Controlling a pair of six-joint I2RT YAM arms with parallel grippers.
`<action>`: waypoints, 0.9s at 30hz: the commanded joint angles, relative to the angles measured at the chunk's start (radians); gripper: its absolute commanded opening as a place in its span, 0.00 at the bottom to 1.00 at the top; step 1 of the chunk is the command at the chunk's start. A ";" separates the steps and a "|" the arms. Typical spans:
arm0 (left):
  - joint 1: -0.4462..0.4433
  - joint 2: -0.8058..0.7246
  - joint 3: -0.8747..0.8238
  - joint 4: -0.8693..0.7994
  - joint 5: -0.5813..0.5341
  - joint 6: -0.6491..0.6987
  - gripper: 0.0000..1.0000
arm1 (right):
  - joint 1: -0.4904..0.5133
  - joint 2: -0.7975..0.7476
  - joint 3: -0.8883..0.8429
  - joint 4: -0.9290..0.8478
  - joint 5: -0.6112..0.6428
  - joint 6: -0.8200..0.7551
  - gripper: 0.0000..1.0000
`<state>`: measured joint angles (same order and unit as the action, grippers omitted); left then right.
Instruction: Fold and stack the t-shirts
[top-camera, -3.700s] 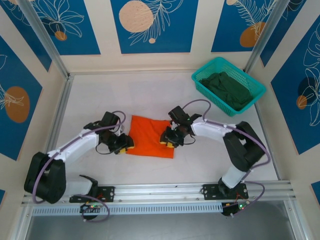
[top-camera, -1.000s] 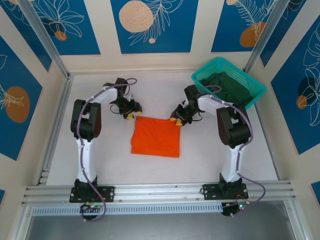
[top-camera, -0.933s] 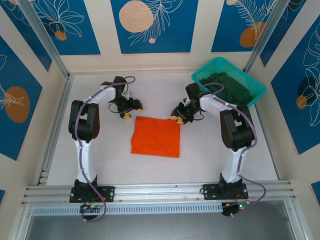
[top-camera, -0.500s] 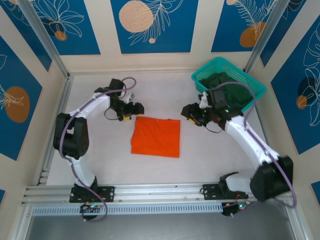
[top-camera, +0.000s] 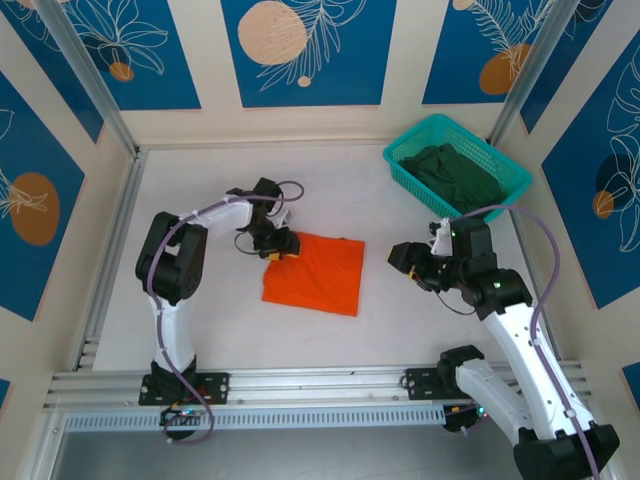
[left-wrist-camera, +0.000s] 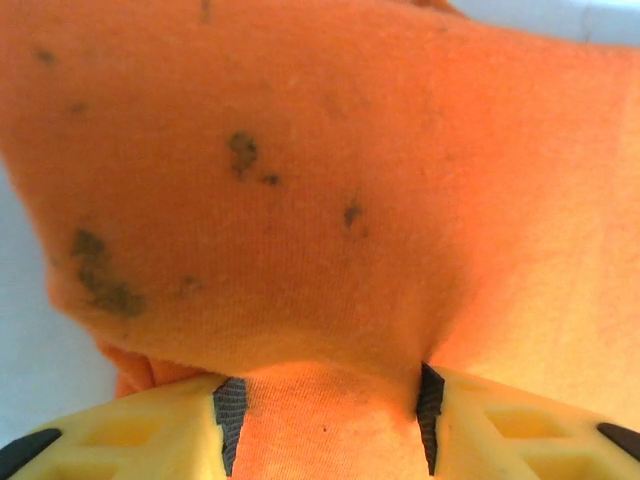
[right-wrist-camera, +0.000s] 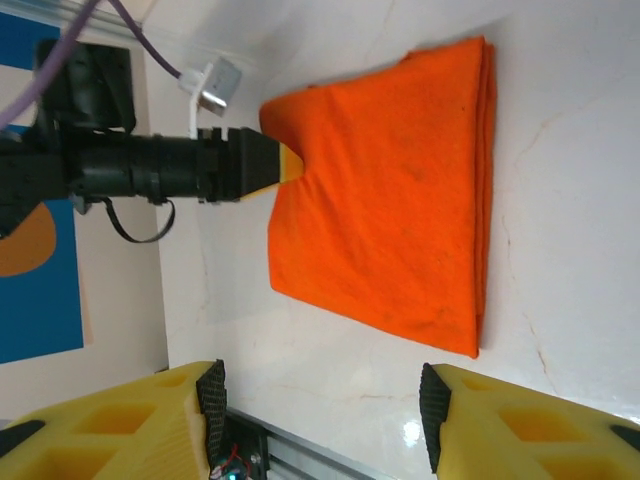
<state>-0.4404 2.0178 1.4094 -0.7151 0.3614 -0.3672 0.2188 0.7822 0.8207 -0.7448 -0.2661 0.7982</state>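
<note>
Orange t-shirt (top-camera: 315, 278): it lay folded into a flat rectangle on the white table (top-camera: 200, 310), just left of the middle of the top view.
Orange t-shirt from the right wrist: the orange t-shirt (right-wrist-camera: 390, 200) took up the upper middle of that frame, with its stacked folded edges along the right side.
Left gripper (top-camera: 281, 246): it sat at the upper left corner of the orange t-shirt in the top view.
Left gripper's jaws: in the left wrist view, orange cloth ran through the left gripper (left-wrist-camera: 325, 425) at the bottom of the frame. The cloth was creased against the inner pads of the 2 yellow fingers (left-wrist-camera: 140, 435), but the jaws were still part open over that corner.
Wrinkled corner: in the right wrist view, the cloth was pushed in and wrinkled at the yellow tip of the left gripper (right-wrist-camera: 288, 164), at the upper left of the frame.
Cloth marks: several small dark specks (left-wrist-camera: 240, 150) showed on the orange cloth in the upper left of the left wrist view.
Right gripper (top-camera: 394, 256): it hung to the right of the orange t-shirt and apart from it, right of the middle in the top view.
Right gripper's jaws: its 2 yellow fingers (right-wrist-camera: 110, 425) stood wide apart at the bottom of the right wrist view, with bare table, the table-edge rail and part of an arm's base between them.
Dark green t-shirt (top-camera: 455, 175): it lay crumpled inside the teal basket (top-camera: 420, 195) at the upper right of the top view, well apart from the orange t-shirt.
</note>
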 joint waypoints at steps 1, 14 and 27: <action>-0.011 0.041 0.024 -0.051 -0.126 -0.012 0.59 | -0.019 0.038 0.037 -0.074 -0.078 -0.057 0.57; -0.017 -0.143 0.114 -0.248 -0.185 0.030 0.87 | 0.044 -0.016 0.116 -0.120 0.083 -0.206 0.61; -0.015 0.064 0.125 -0.186 -0.296 0.137 0.55 | 0.021 0.171 0.112 -0.076 0.041 -0.061 0.56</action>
<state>-0.4549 2.0285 1.5234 -0.9119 0.1207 -0.2531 0.2436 0.9333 0.9226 -0.8230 -0.1913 0.6979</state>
